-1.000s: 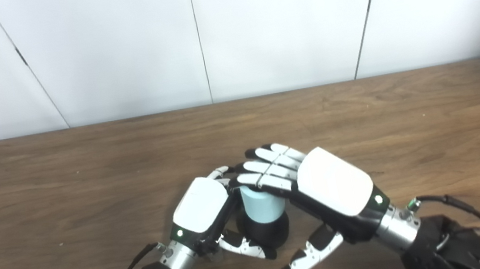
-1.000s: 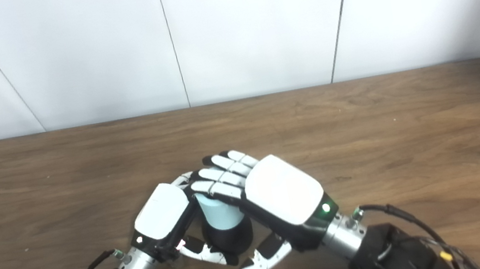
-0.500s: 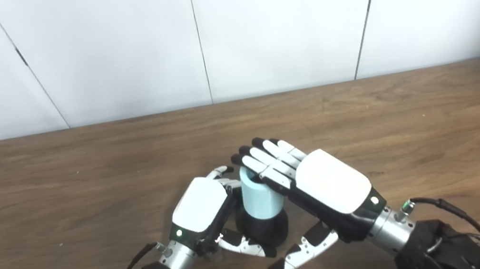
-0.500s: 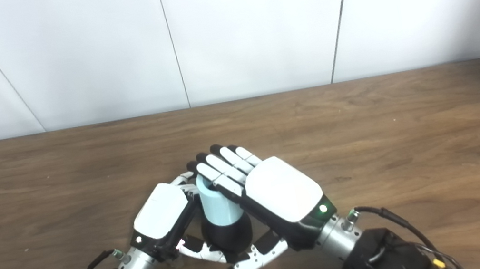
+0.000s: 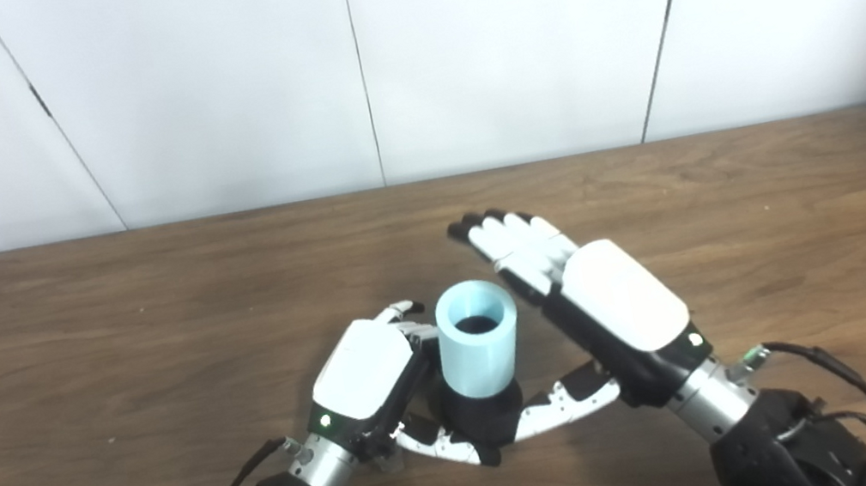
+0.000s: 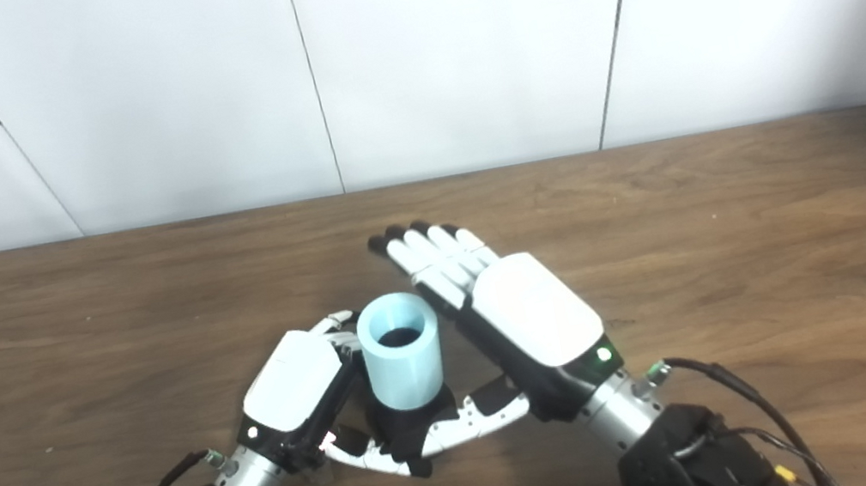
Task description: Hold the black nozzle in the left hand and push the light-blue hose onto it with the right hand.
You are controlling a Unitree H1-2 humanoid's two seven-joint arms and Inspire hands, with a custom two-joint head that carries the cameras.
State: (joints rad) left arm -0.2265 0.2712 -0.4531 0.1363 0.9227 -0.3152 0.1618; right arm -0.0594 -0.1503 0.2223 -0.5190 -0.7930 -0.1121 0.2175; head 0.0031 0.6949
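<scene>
Left eye view, current holdings. Item one: light-blue hose [image 5: 480,346], upright, seated on the black nozzle [image 5: 479,423] at the table's [image 5: 68,353] near middle. Item two: your left hand [image 5: 363,376], wrapped around the nozzle. Item three: your right hand [image 5: 581,298], fingers straight and spread, holding nothing; a second ago they capped the hose's top, now they have lifted off beside it. Judgement: pressing looks finished.
</scene>
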